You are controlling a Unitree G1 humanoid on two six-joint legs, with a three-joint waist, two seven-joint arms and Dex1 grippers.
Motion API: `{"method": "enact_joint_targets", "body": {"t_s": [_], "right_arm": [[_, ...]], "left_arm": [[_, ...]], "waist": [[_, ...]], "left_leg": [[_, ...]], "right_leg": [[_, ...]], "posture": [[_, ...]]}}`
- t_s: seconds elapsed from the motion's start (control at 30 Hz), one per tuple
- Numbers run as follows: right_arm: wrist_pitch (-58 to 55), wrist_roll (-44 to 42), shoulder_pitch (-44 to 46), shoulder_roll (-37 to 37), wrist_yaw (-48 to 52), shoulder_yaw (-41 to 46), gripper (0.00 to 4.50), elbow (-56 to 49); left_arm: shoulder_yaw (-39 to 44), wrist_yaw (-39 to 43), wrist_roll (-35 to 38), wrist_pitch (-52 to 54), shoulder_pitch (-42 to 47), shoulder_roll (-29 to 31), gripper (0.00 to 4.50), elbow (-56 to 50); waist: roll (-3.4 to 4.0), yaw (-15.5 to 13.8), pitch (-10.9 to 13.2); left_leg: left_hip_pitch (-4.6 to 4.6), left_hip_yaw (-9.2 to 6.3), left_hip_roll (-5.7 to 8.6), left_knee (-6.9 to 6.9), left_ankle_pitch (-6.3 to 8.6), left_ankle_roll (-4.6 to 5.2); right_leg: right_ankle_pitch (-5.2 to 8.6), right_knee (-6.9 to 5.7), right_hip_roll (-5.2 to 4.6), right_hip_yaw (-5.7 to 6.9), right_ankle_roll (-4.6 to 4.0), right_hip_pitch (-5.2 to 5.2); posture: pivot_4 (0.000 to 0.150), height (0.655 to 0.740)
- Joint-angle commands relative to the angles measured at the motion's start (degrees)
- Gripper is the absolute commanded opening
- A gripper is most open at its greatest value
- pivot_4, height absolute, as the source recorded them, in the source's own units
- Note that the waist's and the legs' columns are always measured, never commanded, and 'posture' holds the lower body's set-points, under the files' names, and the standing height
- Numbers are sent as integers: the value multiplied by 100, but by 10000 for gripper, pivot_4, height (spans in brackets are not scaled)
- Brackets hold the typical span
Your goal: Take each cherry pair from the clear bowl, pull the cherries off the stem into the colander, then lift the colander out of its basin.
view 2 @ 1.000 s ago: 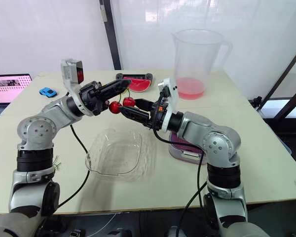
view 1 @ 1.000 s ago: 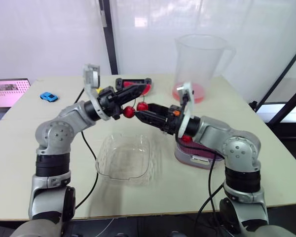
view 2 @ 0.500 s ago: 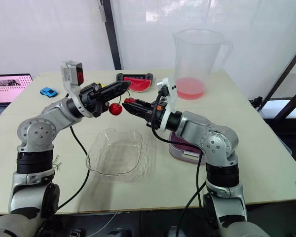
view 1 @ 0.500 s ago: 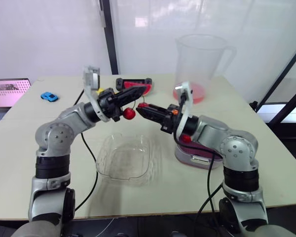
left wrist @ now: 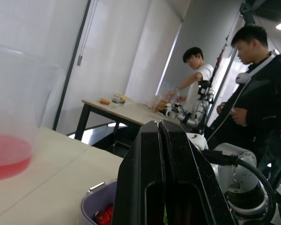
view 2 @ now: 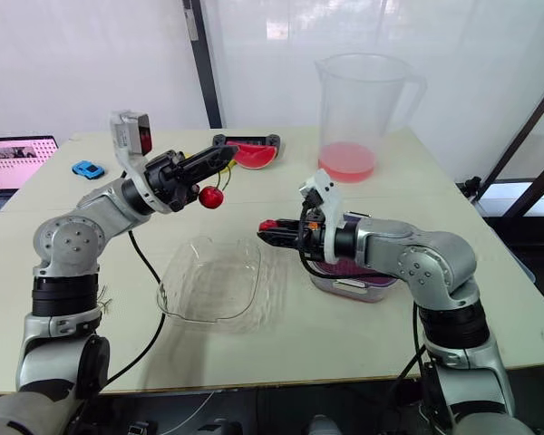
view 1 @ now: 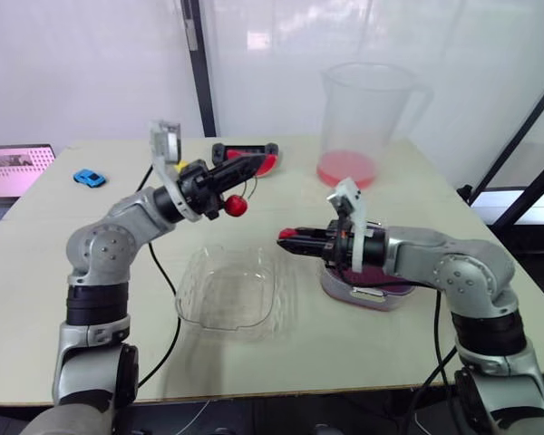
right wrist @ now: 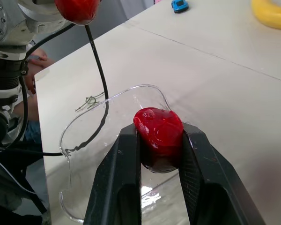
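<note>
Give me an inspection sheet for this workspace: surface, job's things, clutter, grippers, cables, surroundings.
Surface: beige table, no spills seen.
Job's things: clear plastic bowl looks empty; purple colander sits in its basin, red cherries inside.
Clutter: blue toy car, watermelon-slice toy, clear pitcher holding pink liquid.
Grippers: left gripper shut on a green stem with one hanging red cherry; right gripper shut on a loose red cherry.
Cables: black cable trails over the table beside the bowl.
Surroundings: white curtains behind, laptop off to the left, two people by another table.

Pitcher [view 1: 367, 118], blue toy car [view 1: 89, 178], laptop [view 1: 16, 169], watermelon slice [view 2: 252, 154]
</note>
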State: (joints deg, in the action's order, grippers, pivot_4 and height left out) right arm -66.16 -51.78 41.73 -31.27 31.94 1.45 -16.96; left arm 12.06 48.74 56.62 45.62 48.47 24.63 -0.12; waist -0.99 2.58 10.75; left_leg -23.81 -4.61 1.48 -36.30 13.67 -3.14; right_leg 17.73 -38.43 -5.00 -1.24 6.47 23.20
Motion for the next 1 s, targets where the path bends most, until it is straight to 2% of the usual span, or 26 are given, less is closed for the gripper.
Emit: {"method": "enact_joint_targets", "body": {"t_s": [0.03,0.1,0.23,0.4,0.77,0.83,0.87,1.0], "right_arm": [[-51,-159,157,-316,202,345,5854,-112],[32,-37,153,-687,422,394,5854,-106],[614,673,156,-1907,1179,278,5854,174],[1549,1810,-38,-3059,2206,-524,5854,527],[2333,3143,-242,-3038,2704,-1416,5854,1115],[2461,3378,-287,-3006,2696,-1498,15768,1250],[2505,3455,-293,-2999,2719,-1508,17955,1292],[2572,3591,-201,-2974,2807,-1411,37963,1388]], "left_arm": [[101,-13,14,-126,15,12,0,-197],[109,-29,16,-135,-26,7,0,-223],[160,-72,7,-163,-149,32,0,-271],[172,-98,-14,-216,-318,64,0,-365],[126,-212,-50,-239,-543,94,0,-631],[128,-246,-37,-234,-566,88,0,-679],[129,-262,-31,-232,-571,85,0,-694],[131,-300,-13,-230,-562,70,0,-698]], "waist": [[0,-7,0],[0,-31,0],[-1,-62,1],[-1,-29,1],[-1,-55,1],[-1,-58,1],[-1,-59,1],[0,-58,2]], "left_leg": [[0,0,0,0,0,0],[-2,1,1,-2,0,0],[-14,0,4,-13,4,8],[-14,14,2,-15,9,15],[-20,9,-2,-31,8,13],[-25,8,-2,-42,8,13],[-28,7,-2,-49,8,13],[-34,7,-2,-61,8,13]], "right_leg": [[0,0,0,0,0,0],[0,4,-3,-1,0,-1],[0,17,-3,5,1,-6],[0,19,0,4,1,-5],[0,20,-2,0,2,-6],[0,20,-2,1,2,-5],[0,19,-1,2,2,-5],[0,17,-1,2,2,-5]], "posture": [[1500,7400],[1500,7400],[1500,7400],[1500,7400],[1500,7400],[1500,7400],[1500,7400],[1500,7400]]}}
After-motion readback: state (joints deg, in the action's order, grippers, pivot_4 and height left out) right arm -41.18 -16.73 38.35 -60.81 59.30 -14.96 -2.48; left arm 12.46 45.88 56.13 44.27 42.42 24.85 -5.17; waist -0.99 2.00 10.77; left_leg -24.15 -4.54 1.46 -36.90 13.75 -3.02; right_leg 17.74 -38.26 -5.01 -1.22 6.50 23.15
